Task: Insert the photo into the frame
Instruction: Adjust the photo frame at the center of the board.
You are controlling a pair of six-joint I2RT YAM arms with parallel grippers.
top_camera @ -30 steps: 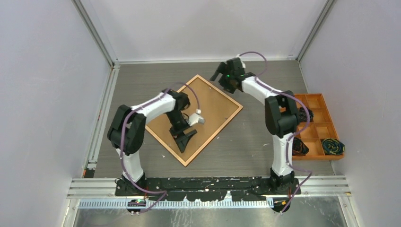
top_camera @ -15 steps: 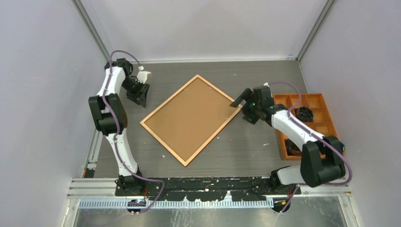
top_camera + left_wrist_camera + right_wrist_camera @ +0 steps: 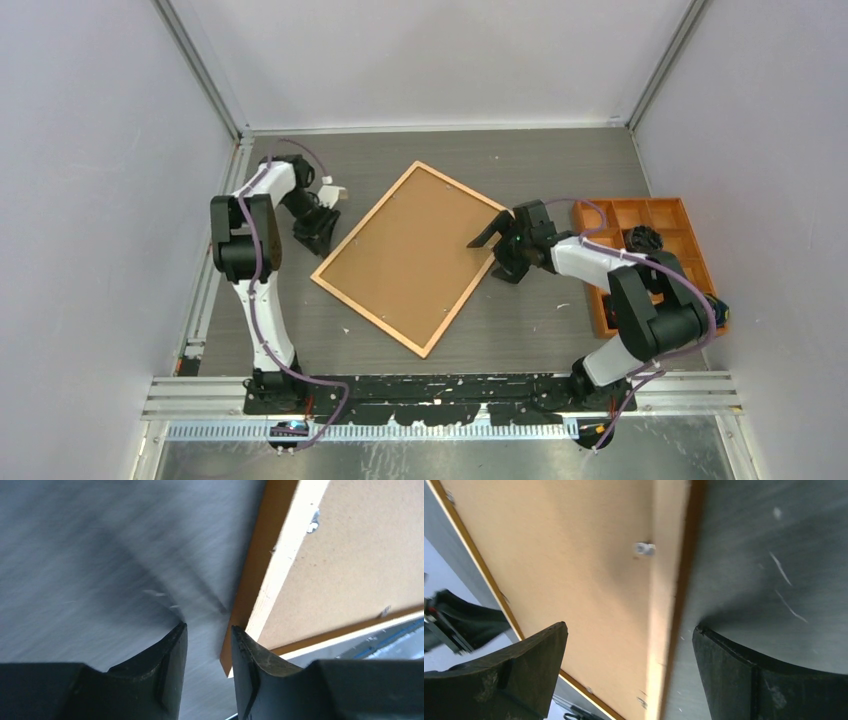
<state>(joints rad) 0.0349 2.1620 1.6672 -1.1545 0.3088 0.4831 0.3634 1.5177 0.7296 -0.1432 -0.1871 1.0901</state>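
Observation:
The frame lies flat on the table, back side up, with the brown backing board filling it. The photo is not in view. My left gripper is low at the frame's left corner. In the left wrist view it is open by a narrow gap, nothing between the fingers, and the frame's corner is just beside the right finger. My right gripper is wide open at the frame's right side. In the right wrist view it straddles the frame's edge.
An orange compartment tray with bundles of dark cable stands at the right, close behind the right arm. Walls enclose the table at the left, back and right. Small metal tabs sit along the frame's back.
The left gripper came down from the back left to the frame's left corner. The right gripper moved towards the front over the frame's right edge. The frame turned and shifted slightly towards the front right.

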